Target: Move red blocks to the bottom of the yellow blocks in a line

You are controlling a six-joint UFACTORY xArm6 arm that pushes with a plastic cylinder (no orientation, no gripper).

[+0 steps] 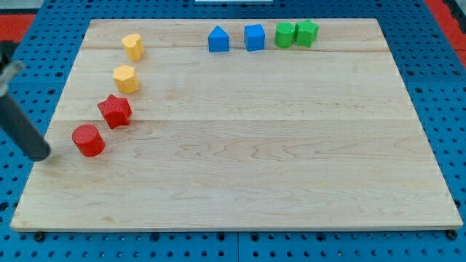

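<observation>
While my tip [45, 156] sits on the wooden board [255, 182] near its left edge, touching nothing (it's a bare rod, so no claw to be open or shut), the red cylinder [88, 140] is just to its right. Going up and right from there: red star [114, 110], yellow hexagon block [126, 78], second yellow block [132, 46]. Way off along the top sit two blue blocks [218, 39] [254, 37] and two green ones [285, 34] [306, 33].

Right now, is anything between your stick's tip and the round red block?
No. In the camera view, only bare wood lies between my tip and the red cylinder; the tip sits just to its left, apart.
</observation>
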